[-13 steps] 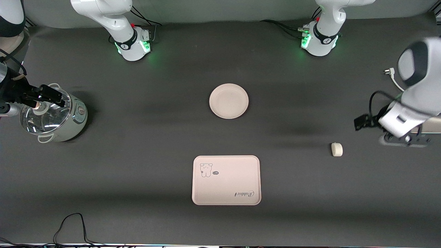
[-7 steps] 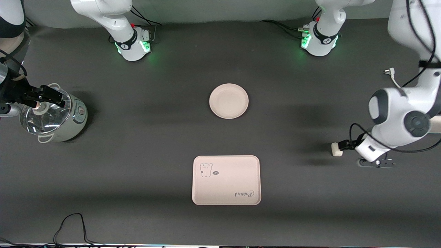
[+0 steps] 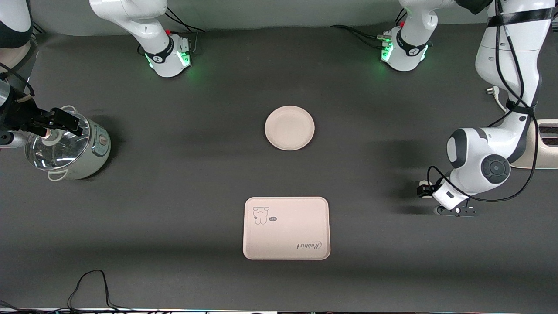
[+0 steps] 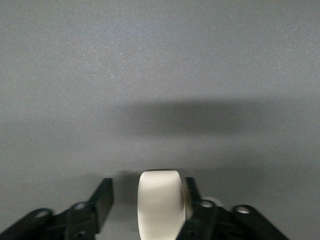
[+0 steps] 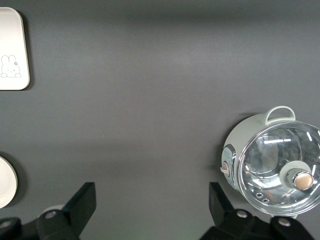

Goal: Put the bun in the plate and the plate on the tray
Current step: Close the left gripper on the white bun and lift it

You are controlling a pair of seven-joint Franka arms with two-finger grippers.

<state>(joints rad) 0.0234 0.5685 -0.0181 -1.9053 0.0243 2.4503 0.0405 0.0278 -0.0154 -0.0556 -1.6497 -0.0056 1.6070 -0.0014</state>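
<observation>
White and small, the bun (image 4: 160, 202) sits on the dark table mat (image 3: 183, 174) toward the left arm's end of the table. In my left wrist view it stands between the two black fingers (image 4: 101, 200) of the left gripper (image 4: 150, 200): one finger looks to be right against it, while the other has a visible gap, so I read the jaws as spread around the bun rather than pinching it. From the front view I only catch a sliver of the bun under the left gripper, which is low at the mat.

The plate (image 3: 289, 127) lies bare near the middle of the table, closer to the robot bases, and the tray (image 3: 286, 228) with its bear drawing and script lettering lies nearer the front camera, well apart from the plate. The bun is well apart from both.

My right gripper (image 5: 150, 210) hangs over the rice cooker (image 3: 69, 146) at the right arm's end of the table, fingers spread wide with nothing between them; that arm waits. The right wrist view looks down on the cooker's glass lid (image 5: 277, 170), with a corner of the tray and an edge of the plate also showing.
</observation>
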